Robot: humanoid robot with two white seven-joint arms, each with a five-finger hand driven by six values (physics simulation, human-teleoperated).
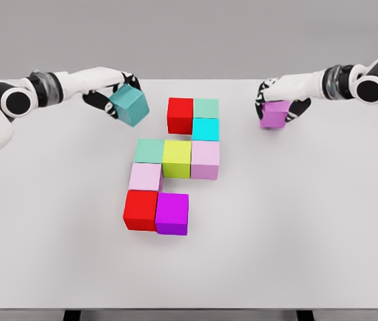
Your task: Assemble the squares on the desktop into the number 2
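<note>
Left hand [112, 90] is closed around a tilted teal cube [129, 105], held near the white table's [296, 234] far-left edge, apart from the cluster. At centre, nine cubes [172, 162] are packed together, bare table all round. Right hand [279, 100] is wrapped over a purple cube [273, 114], well right of the cluster.

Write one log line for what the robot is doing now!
left hand: holds teal cube | right hand: holds purple cube | table: 2 unfinished

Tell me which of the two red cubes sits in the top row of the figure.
The red cube beside the pale green cube, farther from the robot. The other red cube is in the bottom row beside the magenta one.
</note>
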